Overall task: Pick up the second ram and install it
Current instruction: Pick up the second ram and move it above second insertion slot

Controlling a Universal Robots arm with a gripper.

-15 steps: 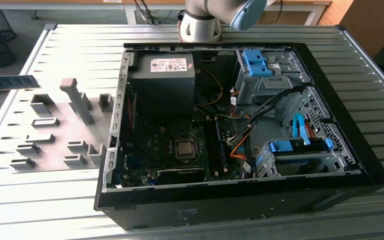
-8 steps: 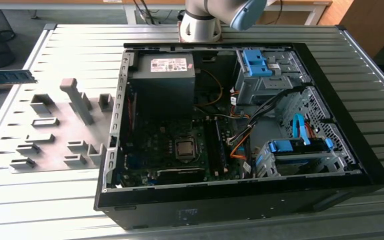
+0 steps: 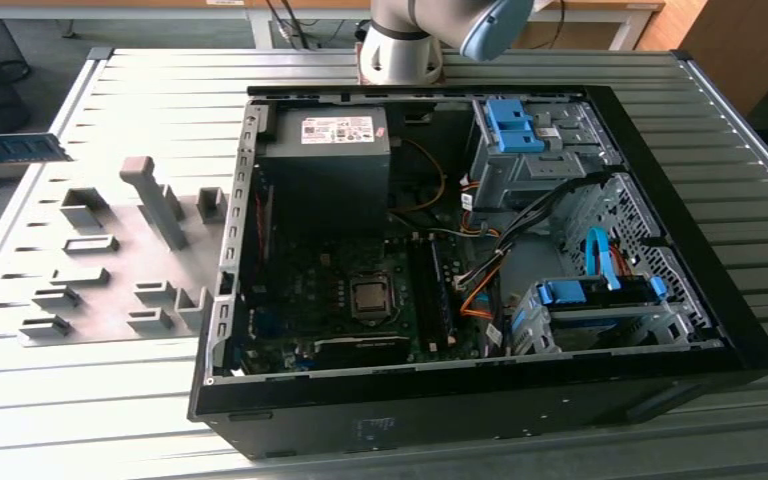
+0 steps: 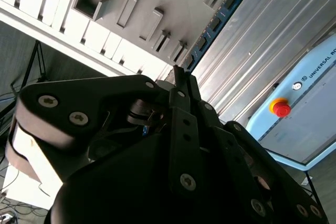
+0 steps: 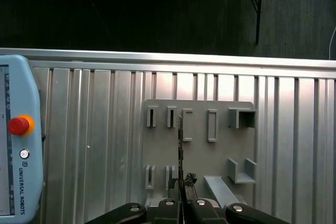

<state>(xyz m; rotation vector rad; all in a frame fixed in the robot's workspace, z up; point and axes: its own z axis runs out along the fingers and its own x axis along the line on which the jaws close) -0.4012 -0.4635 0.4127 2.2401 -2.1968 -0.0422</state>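
the gripper [image 4: 178, 77] pinches the second ram [image 4: 215, 20] by one end. in both wrist views its dark fingers [image 5: 168, 209] are pressed together on the thin board, and the stick runs straight out from the fingertips. in the second wrist view the ram shows its flat blue-green face with a row of small dark chips. in the first wrist view it is edge-on, a thin dark line seen against the grey fixture plate [image 5: 199, 153].

in the exterior view the second ram [image 3: 11, 148] sits off the fixture plate's [image 3: 104, 275] far corner on the exterior view's left. it lies roughly level, apart from the plate and in none of its pockets. whether it hangs over the table [image 3: 157, 90] or past its edge i cannot tell.

the plate lies flat on the slatted metal table, with its raised blocks and slots bare. just beside the plate, on the exterior view's right, stands the open computer case [image 3: 491, 410]. its side panel is off and the motherboard [image 3: 344, 300] is exposed. beyond the case rises the arm's base [image 3: 404, 45].

a pale blue teach pendant [image 5: 16, 156] with a red button [image 5: 17, 125] lies on the table, well apart from the plate.
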